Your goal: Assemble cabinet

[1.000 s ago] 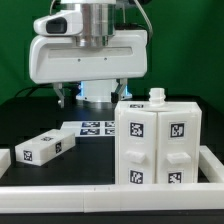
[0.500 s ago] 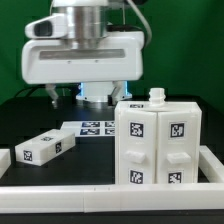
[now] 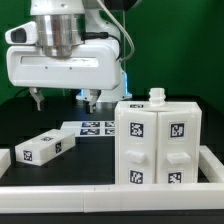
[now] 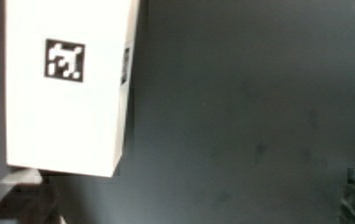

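Observation:
The cabinet body (image 3: 158, 142) is a white boxy block with black-and-white tags and a small knob on top. It stands at the exterior view's right. A loose long white block (image 3: 44, 147) with tags lies at the left; in the wrist view it (image 4: 67, 90) shows as a long white piece with one tag. My gripper (image 3: 64, 100) hangs above the table, left of the cabinet and above and behind the loose block. It is open and empty. In the wrist view the gripper (image 4: 188, 188) shows only its fingertips (image 4: 10, 196) at the frame's edges, with dark table between them.
The marker board (image 3: 96, 127) lies flat on the dark table behind the loose block and left of the cabinet. A low white rail (image 3: 110, 196) runs along the front, with side walls at the right (image 3: 213, 160) and the left (image 3: 4, 160).
My gripper has moved to the exterior view's left, away from the cabinet and toward the loose block. It has stayed open and empty. The parts have not moved.

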